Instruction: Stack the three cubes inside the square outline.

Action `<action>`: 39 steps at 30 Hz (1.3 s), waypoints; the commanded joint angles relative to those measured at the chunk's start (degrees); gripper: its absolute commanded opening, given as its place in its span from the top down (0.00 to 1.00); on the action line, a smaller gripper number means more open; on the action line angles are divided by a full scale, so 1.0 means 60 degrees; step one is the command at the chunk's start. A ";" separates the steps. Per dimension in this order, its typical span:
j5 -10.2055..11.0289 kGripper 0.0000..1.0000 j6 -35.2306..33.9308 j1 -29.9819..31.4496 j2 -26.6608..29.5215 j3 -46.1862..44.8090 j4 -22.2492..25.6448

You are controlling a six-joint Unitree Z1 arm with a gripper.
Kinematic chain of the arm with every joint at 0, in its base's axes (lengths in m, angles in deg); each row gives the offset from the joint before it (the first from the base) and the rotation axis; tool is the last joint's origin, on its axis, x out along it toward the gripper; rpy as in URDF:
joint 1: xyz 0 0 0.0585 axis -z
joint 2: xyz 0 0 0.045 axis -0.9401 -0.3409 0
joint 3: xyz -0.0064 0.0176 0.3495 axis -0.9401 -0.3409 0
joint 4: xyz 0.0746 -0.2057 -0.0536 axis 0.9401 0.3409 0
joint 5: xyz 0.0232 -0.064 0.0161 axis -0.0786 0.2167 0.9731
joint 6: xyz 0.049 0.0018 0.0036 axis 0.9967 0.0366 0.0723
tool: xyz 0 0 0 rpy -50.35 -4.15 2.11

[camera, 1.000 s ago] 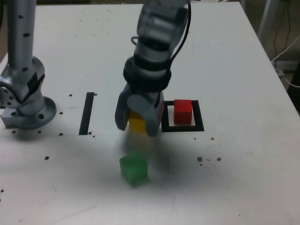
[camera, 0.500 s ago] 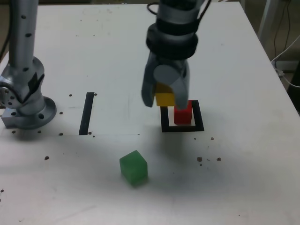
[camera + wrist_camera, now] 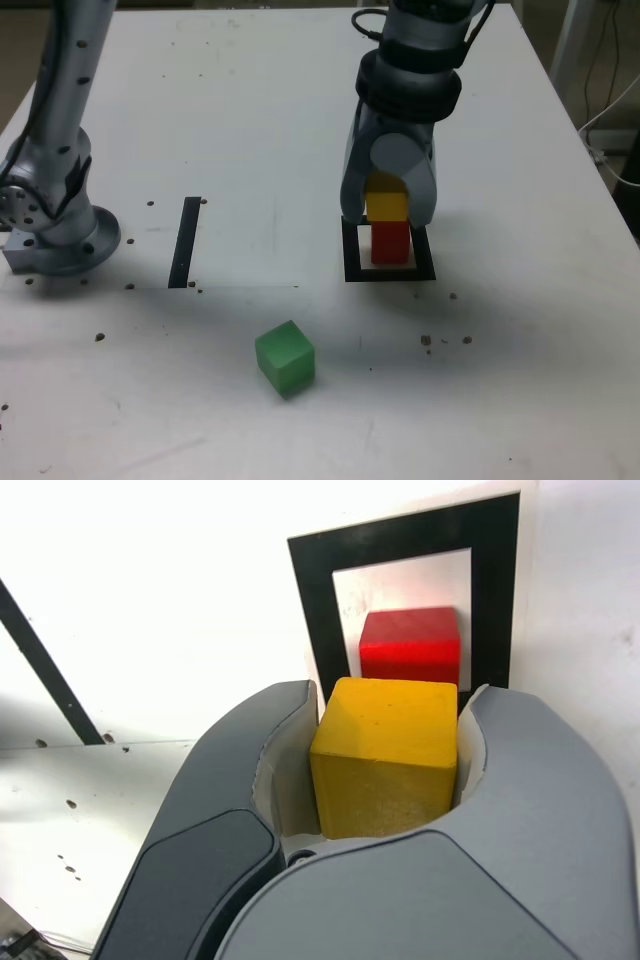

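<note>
Our jaws grip the yellow cube [image 3: 385, 755]; the red cube [image 3: 410, 645] lies beyond their tips, inside the square outline [image 3: 495, 590].

Bright, glare-whitened tabletop, soft shadows.

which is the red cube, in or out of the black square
In: the red cube sits inside the black square, pale floor showing beside it.

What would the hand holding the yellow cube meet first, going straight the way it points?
Probably the red cube or the table just beside it; depth is unclear, so I can't say which.
</note>
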 commanded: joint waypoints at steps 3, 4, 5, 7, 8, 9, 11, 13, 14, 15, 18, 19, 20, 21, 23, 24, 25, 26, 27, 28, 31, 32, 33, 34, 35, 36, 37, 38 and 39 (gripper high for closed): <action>-0.0046 0.78 0.0132 -0.0156 -0.0219 0.0151 -0.0029; -0.0056 0.78 0.0146 -0.0175 -0.0250 0.0168 -0.0037; -0.0068 0.78 0.0155 -0.0188 -0.0275 0.0177 -0.0046; -0.0097 0.78 0.0165 -0.0198 -0.0319 0.0182 -0.0061; -0.0111 0.78 0.0168 -0.0200 -0.0343 0.0182 -0.0068; -0.0128 0.78 0.0168 -0.0200 -0.0366 0.0183 -0.0074; -0.0171 0.78 0.0171 -0.0204 -0.0425 0.0183 -0.0081; -0.0201 0.78 0.0173 -0.0209 -0.0471 0.0179 -0.0081; -0.0214 0.78 0.0173 -0.0212 -0.0491 0.0174 -0.0081; -0.0225 0.78 0.0174 -0.0215 -0.0507 0.0170 -0.0081; -0.0245 0.78 0.0177 -0.0223 -0.0542 0.0151 -0.0086; -0.0253 0.78 0.0177 -0.0226 -0.0551 0.0146 -0.0088; -0.0262 0.78 0.0177 -0.0231 -0.0558 0.0141 -0.0090; -0.0273 0.78 0.0177 -0.0234 -0.0566 0.0137 -0.0093; -0.0300 0.74 0.0177 -0.0239 -0.0585 0.0125 -0.0101; -0.0319 0.68 0.0180 -0.0242 -0.0597 0.0116 -0.0103; -0.0337 0.59 0.0184 -0.0245 -0.0608 0.0105 -0.0105; -0.0352 0.48 0.0189 -0.0248 -0.0618 0.0094 -0.0107; -0.0365 0.36 0.0193 -0.0250 -0.0628 0.0083 -0.0109; -0.0376 0.25 0.0198 -0.0253 -0.0637 0.0070 -0.0110; -0.0391 0.02 0.0206 -0.0261 -0.0652 0.0032 -0.0110; -0.0391 0.00 0.0206 -0.0266 -0.0653 0.0018 -0.0110; -0.0391 0.00 0.0206 -0.0272 -0.0655 0.0004 -0.0110; -0.0391 0.00 0.0206 -0.0278 -0.0656 -0.0012 -0.0111; -0.0391 0.00 0.0206 -0.0285 -0.0656 -0.0027 -0.0114; -0.0391 0.00 0.0206 -0.0292 -0.0656 -0.0043 -0.0116; -0.0389 0.00 0.0206 -0.0297 -0.0654 -0.0059 -0.0120; -0.0385 0.00 0.0206 -0.0300 -0.0649 -0.0076 -0.0129; -0.0376 0.00 0.0206 -0.0303 -0.0637 -0.0094 -0.0144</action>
